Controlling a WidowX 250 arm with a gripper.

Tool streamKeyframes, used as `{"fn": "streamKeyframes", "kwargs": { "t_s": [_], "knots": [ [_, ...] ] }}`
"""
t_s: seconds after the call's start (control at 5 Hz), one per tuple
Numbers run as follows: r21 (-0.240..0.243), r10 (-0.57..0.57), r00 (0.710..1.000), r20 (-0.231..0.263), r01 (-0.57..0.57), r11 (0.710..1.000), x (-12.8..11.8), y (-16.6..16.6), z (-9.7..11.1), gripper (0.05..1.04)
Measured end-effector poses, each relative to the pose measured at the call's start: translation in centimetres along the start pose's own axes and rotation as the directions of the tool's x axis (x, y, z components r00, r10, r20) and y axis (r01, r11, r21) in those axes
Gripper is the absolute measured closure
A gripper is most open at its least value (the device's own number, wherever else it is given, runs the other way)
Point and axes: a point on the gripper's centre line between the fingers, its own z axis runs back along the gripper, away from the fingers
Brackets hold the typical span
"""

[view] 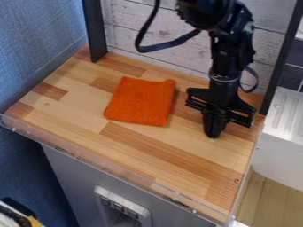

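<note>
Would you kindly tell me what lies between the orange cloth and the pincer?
In the camera view, only bare wooden tabletop lies between the orange cloth and the pincer.

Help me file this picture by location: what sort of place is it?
Probably a robotics lab's test station: a robot arm's black gripper hangs over a butcher-block tabletop, an orange cloth lies there, and a whitewashed plank panel stands behind like a backdrop.

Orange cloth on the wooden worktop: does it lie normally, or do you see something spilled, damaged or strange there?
Nothing stands out. The orange cloth lies flat on the wooden worktop, its edges only slightly uneven, with no visible spill or tear.
</note>
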Motion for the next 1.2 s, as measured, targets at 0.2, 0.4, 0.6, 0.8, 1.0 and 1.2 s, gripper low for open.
{"fn": "streamKeyframes", "kwargs": {
  "t_s": [0.2,0.4,0.6,0.8,1.0,1.2],
  "knots": [
    [0.002,0.015,1.0,-0.013,-0.015,1.0,-0.7,1.8,0.0,1.023],
    [0.006,0.017,1.0,-0.016,-0.017,1.0,-1.1,3.3,0.0,1.023],
    [0.01,0.025,1.0,-0.011,-0.025,1.0,-1.5,4.9,0.1,1.023],
    [0.013,0.029,1.0,-0.011,-0.029,0.999,-1.8,6.1,0.1,1.023],
    [0.015,0.028,0.999,-0.024,-0.027,1.0,-2.3,6.9,0.2,0.997],
    [0.015,0.036,0.998,-0.047,-0.036,0.999,-2.6,7.7,1.0,0.843]
  ]
}}
